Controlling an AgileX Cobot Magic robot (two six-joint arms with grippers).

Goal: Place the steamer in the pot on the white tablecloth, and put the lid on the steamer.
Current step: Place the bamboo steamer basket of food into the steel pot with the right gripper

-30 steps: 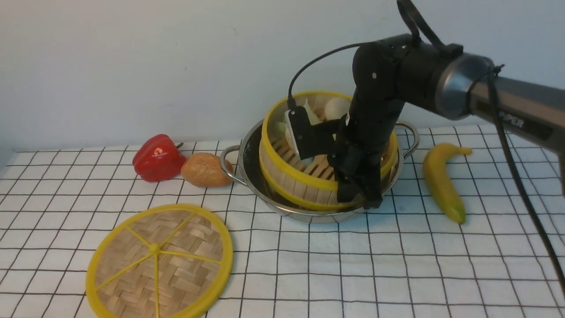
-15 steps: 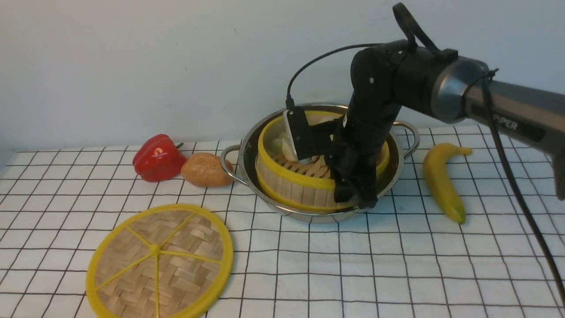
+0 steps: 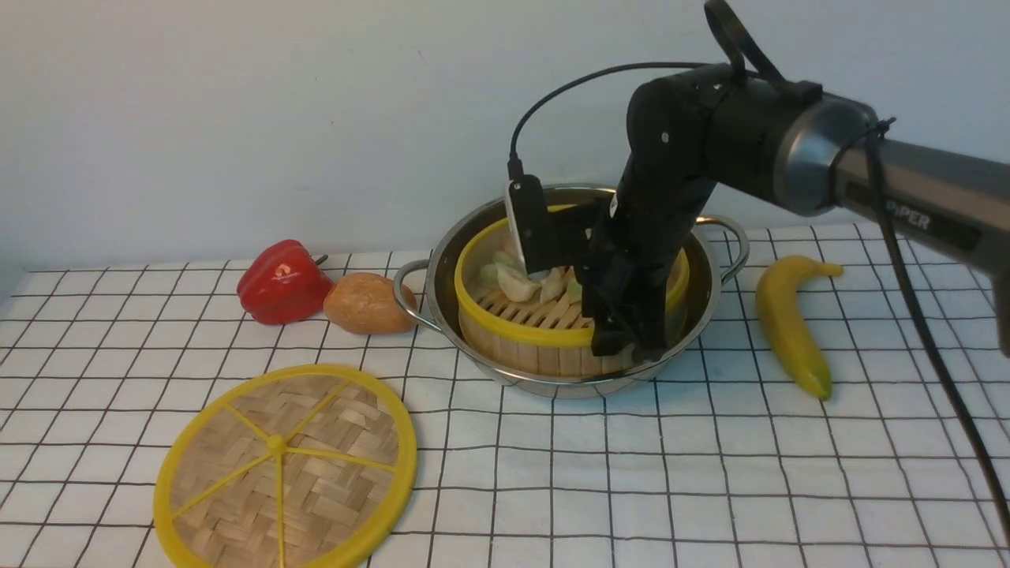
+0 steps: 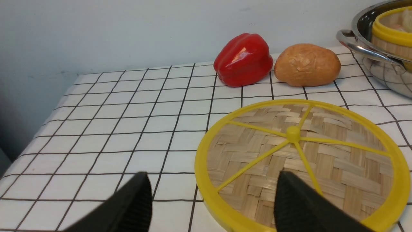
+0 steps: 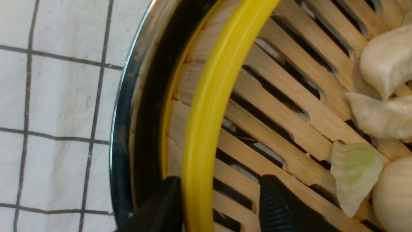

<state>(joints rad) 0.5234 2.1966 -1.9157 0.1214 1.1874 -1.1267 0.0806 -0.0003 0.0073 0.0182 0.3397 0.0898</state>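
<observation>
The right pincer (image 5: pixel 219 185) is being held partly open astride the yellow top rim of the steamer (image 5: pixel 206 96). 1 finger is being kept inside the basket and the other in the narrow slot between the basket wall and the pot (image 5: pixel 124 135). Nothing is being gripped, since a gap is being left on the inner side. The steamer is resting level inside the pot on the white tablecloth (image 3: pixel 710 473). Trouble is being risked on the way out: if the pincer is being lifted askew, the rim could be hooked by the outer finger and the basket tipped, the dumplings (image 5: pixel 383 61) being spilled. That clearance is being shown only by the right wrist view; in the front view the fingers are being hidden behind the arm. The left pincer (image 4: pixel 209 203), wide open and empty, is being shown only by the left wrist view. It is being held short of the lid (image 4: pixel 322 154), which is lying flat on the cloth, well apart from the pot.
</observation>
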